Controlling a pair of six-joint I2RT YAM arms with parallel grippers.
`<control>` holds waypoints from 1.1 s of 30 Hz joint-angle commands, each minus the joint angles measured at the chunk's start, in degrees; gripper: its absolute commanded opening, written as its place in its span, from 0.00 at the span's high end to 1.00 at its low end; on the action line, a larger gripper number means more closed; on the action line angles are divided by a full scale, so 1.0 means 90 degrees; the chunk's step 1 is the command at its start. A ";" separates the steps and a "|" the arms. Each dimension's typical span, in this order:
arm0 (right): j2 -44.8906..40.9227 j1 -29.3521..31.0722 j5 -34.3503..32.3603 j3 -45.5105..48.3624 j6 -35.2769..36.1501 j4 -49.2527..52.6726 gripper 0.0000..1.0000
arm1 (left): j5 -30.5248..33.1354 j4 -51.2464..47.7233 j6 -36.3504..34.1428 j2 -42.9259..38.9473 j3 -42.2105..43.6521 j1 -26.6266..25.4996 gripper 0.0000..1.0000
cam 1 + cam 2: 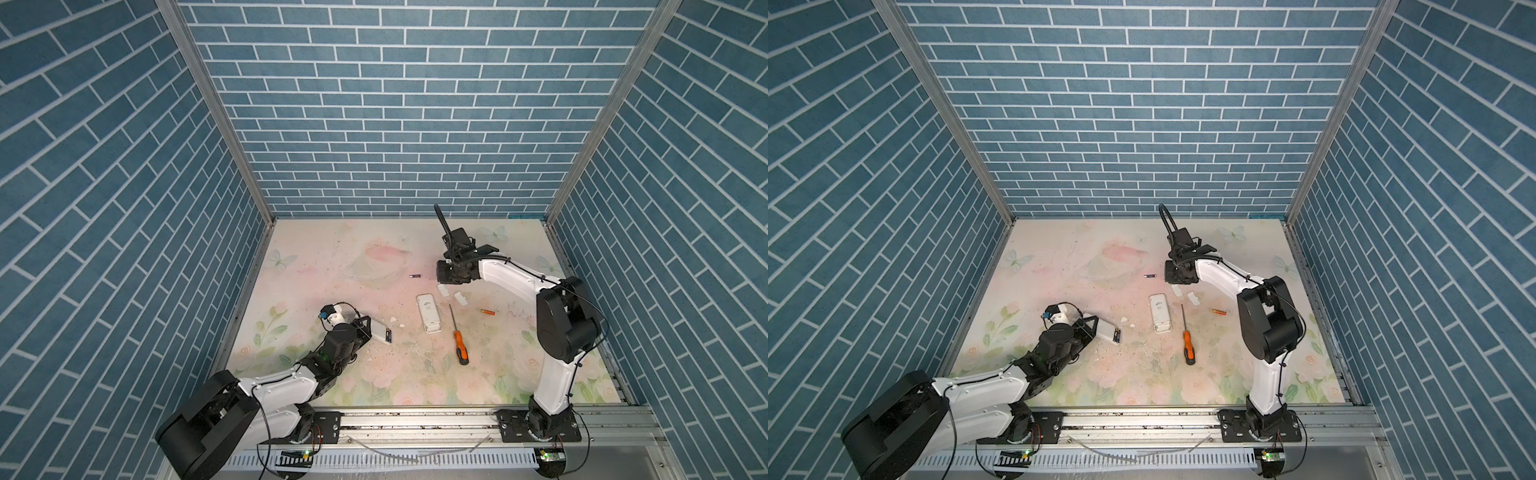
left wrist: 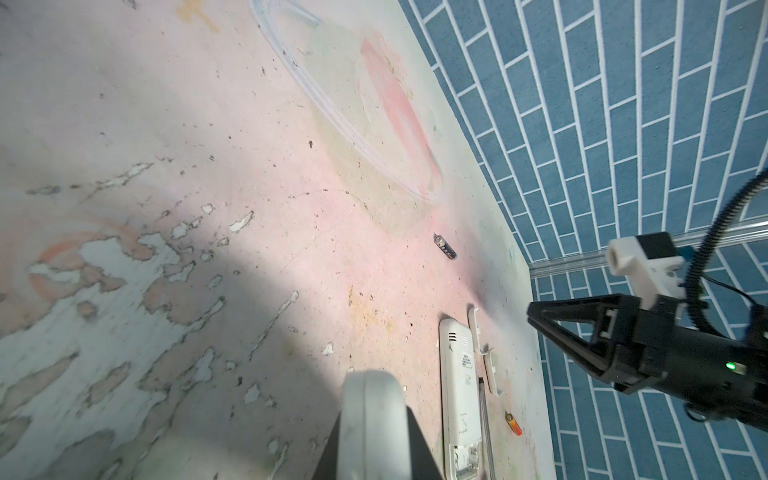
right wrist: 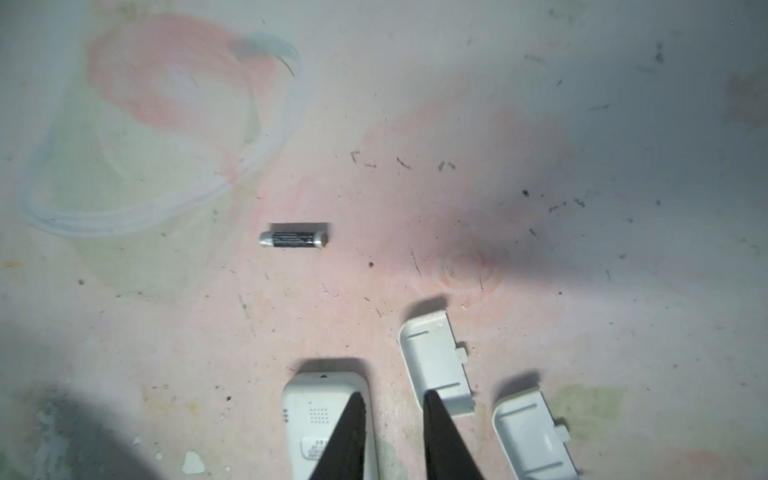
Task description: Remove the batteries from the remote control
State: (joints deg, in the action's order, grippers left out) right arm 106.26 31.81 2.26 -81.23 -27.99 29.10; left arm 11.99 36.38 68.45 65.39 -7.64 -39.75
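Imo, with the left gripper [image 1: 368, 328] clamped on the remote [image 1: 379, 331], swing the empty, slightly parted right gripper [image 3: 392, 395] over and pinch the batteries [image 1: 388, 335] left in its open end one at a time.

Left arm [image 1: 286, 384]: lying low and folded near its base, reaching forward and to the right.
Left gripper [image 1: 365, 328]: clamping tight on one end of the held remote [image 1: 381, 331].
Right arm [image 1: 555, 374]: rising upright from its base, bending at a high elbow, its forearm stretching left toward the middle.
Right wrist [image 1: 467, 270]: bending down, aiming the gripper at the surface.
Right gripper [image 3: 392, 397]: hanging above the surface with its fingers [image 3: 444, 440] standing slightly apart, gripping nothing.
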 commanded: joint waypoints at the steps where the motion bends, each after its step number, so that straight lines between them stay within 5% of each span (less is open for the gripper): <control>1: -0.0382 -0.0012 0.0041 0.0234 0.0056 0.0004 0.73 | 0.0160 0.0104 -0.0074 0.0094 0.0179 -0.0037 0.82; 9: -0.0536 0.0002 0.0068 0.0134 0.0024 0.0075 0.73 | 0.0161 0.0088 -0.0193 -0.0144 0.0393 -0.0037 0.64; 33: -0.1684 0.0627 -0.0342 0.0459 -0.0162 0.0854 0.71 | 0.0528 -0.1789 -0.0087 -0.1789 0.0736 -0.0037 0.48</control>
State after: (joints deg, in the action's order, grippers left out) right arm 93.73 36.86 1.06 -79.59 -28.25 34.22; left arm 15.44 23.31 67.40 49.69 -2.09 -39.79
